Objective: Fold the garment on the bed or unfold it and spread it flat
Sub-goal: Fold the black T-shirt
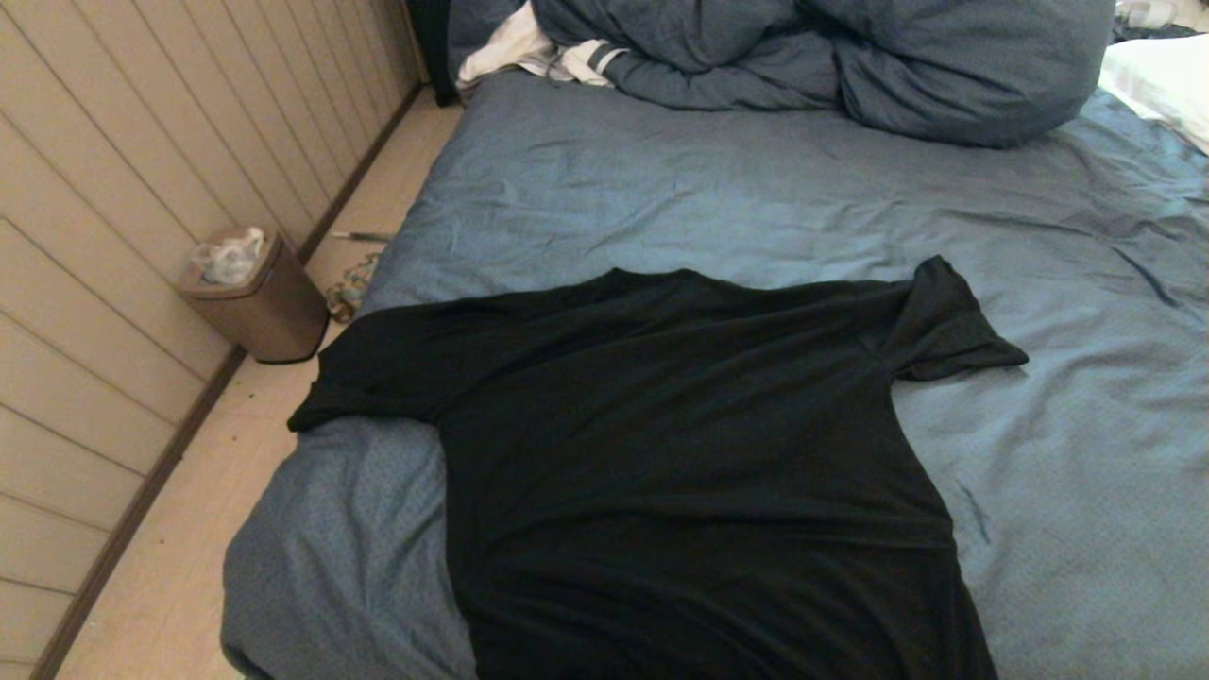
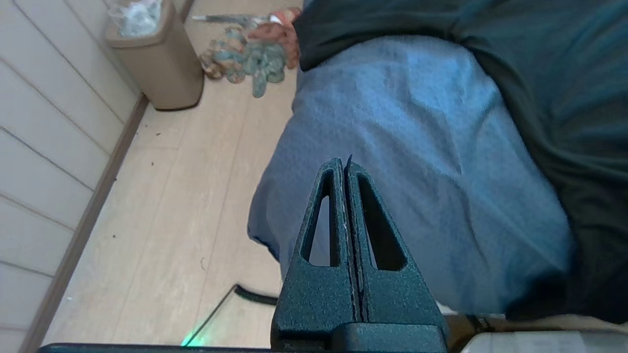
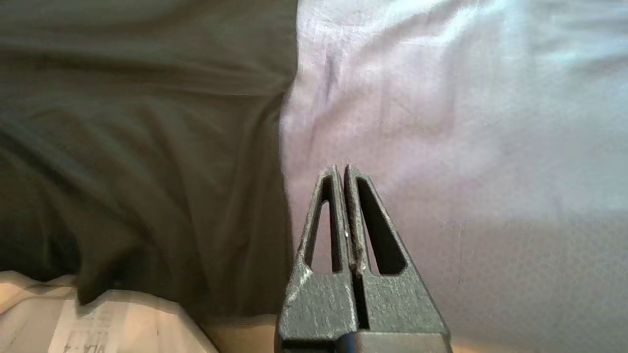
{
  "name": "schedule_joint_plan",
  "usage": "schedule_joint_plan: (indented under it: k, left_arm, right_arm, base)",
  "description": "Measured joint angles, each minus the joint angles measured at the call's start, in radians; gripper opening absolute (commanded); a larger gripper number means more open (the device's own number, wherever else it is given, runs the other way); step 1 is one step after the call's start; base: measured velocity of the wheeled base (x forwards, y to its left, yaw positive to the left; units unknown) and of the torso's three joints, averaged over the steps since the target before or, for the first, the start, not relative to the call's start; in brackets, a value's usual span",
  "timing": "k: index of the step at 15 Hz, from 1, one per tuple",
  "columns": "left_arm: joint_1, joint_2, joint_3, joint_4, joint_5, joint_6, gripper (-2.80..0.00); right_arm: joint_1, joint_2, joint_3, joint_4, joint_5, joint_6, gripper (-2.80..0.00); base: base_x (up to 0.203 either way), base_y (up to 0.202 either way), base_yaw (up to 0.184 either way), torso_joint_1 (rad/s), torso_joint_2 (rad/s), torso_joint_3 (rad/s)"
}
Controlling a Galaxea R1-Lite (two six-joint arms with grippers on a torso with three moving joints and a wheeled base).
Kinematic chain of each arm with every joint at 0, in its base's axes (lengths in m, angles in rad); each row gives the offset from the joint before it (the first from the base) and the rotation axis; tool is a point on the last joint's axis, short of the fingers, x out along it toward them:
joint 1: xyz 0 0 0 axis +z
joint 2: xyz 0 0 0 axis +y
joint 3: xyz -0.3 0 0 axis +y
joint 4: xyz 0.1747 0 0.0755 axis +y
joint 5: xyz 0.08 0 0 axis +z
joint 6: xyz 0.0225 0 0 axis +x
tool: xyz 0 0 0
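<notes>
The black garment (image 1: 680, 453) lies spread out, plain side up, on the near half of the bed (image 1: 756, 189); its hem runs off the view's lower edge. One sleeve reaches the bed's left edge, the other is crumpled upward at the right. Neither arm shows in the head view. My left gripper (image 2: 343, 163) is shut and empty above the bed's near left corner (image 2: 417, 171), left of the garment (image 2: 564, 98). My right gripper (image 3: 342, 169) is shut and empty over bare sheet (image 3: 466, 147), just right of the garment's side edge (image 3: 147, 147).
A bulky blue-grey duvet (image 1: 831, 57) is heaped at the far end, with a white striped cloth (image 1: 538, 52) beside it and a white pillow (image 1: 1162, 80) at far right. On the floor left of the bed stand a bin (image 1: 255, 293) and some clutter (image 2: 250, 59).
</notes>
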Motion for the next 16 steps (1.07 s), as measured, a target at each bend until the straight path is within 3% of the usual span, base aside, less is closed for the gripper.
schedule_joint_plan:
  k: [4,11,14,16]
  left_arm:
    - [-0.001,0.146,-0.211,0.016,-0.042,-0.022,-2.80]
    - [-0.001,0.745,-0.770,0.001,-0.089,-0.132,-2.80]
    - [-0.001,1.004,-0.960,0.009,-0.106,-0.189,-2.80]
    - [-0.001,1.153,-1.072,0.049,-0.169,-0.252,-2.80]
  right_arm:
    - [0.007,0.148,-0.271,0.126,0.071,0.008,-2.80]
    - [0.119,0.715,-0.774,0.147,0.097,0.111,-2.80]
    - [0.058,1.006,-0.965,0.121,0.140,0.151,-2.80]
    - [-0.040,1.213,-1.108,0.116,0.220,0.161,-2.80]
  base:
    - [0.000,0.000,0.000,0.000,0.00,0.000]
    - [0.000,0.000,0.000,0.000,0.00,0.000]
    - [0.000,0.000,0.000,0.000,0.00,0.000]
    - [0.000,0.000,0.000,0.000,0.00,0.000]
